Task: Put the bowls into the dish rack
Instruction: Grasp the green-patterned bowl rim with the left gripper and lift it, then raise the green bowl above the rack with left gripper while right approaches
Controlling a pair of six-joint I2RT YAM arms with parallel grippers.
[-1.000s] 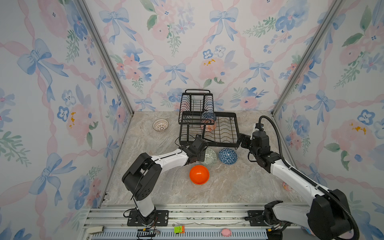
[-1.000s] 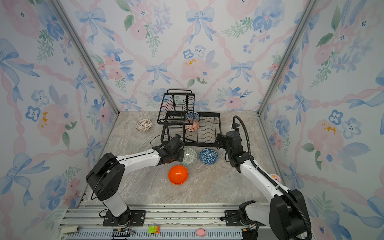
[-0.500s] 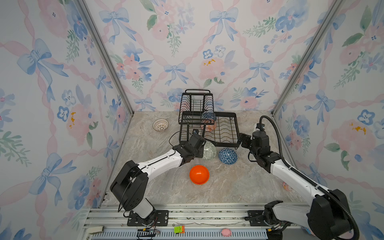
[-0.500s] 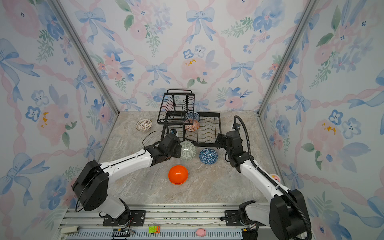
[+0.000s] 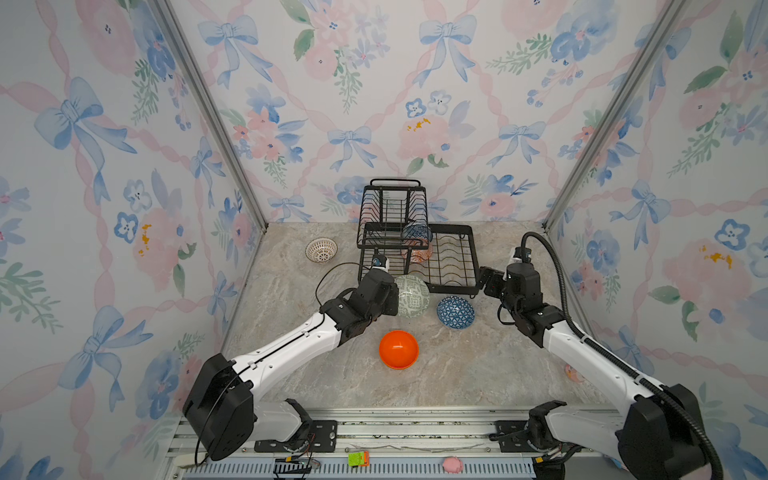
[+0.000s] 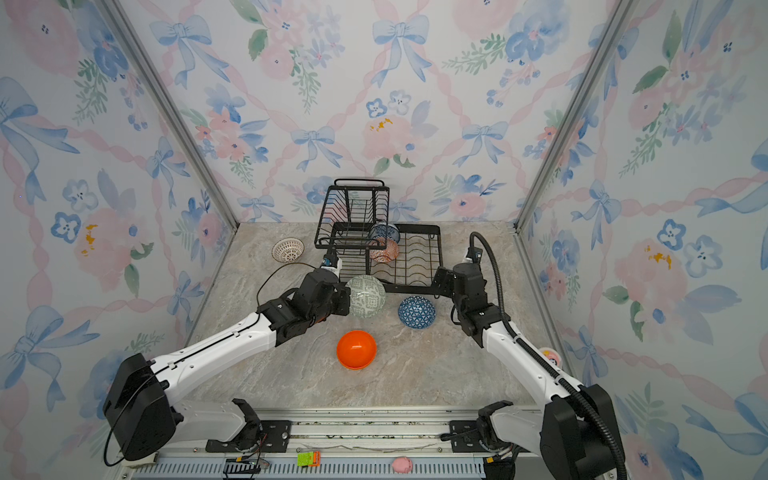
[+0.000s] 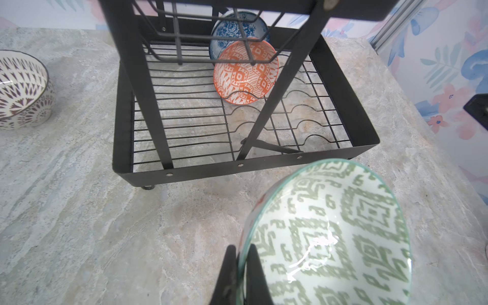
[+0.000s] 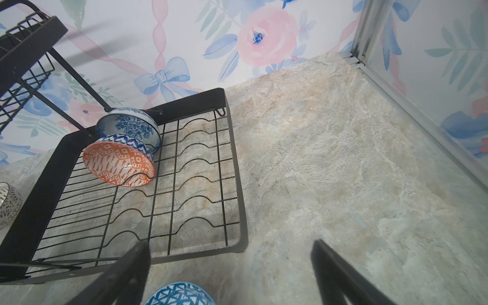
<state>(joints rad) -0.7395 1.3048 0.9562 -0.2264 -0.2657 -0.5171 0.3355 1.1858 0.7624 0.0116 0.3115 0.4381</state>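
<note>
My left gripper (image 7: pixel 241 248) is shut on the rim of the grey-green patterned bowl (image 7: pixel 330 237), which hangs tilted on edge just in front of the dish rack (image 5: pixel 453 288). In both top views that bowl (image 6: pixel 365 296) sits at the rack's front left. A red-orange bowl (image 7: pixel 245 76) and a blue-and-white bowl (image 8: pixel 129 126) stand in the rack's lower tray. My right gripper (image 8: pixel 229 245) is open, over the table by the rack's right front corner. The dark blue geometric bowl (image 5: pixel 455 312) stands upright just below it. The orange bowl (image 5: pixel 398 349) and white lattice bowl (image 5: pixel 321 249) rest on the table.
The rack's raised upper basket (image 5: pixel 392 212) overhangs the tray's left half, its legs crossing the tray. Walls close in on three sides. A small pink thing (image 5: pixel 573 374) lies by the right wall. The arms' mounting rail (image 5: pixel 395 432) runs along the front.
My left gripper has lifted the grey-green bowl off the table, turned it on edge and carried it towards the rack's front. The right arm has not moved.
</note>
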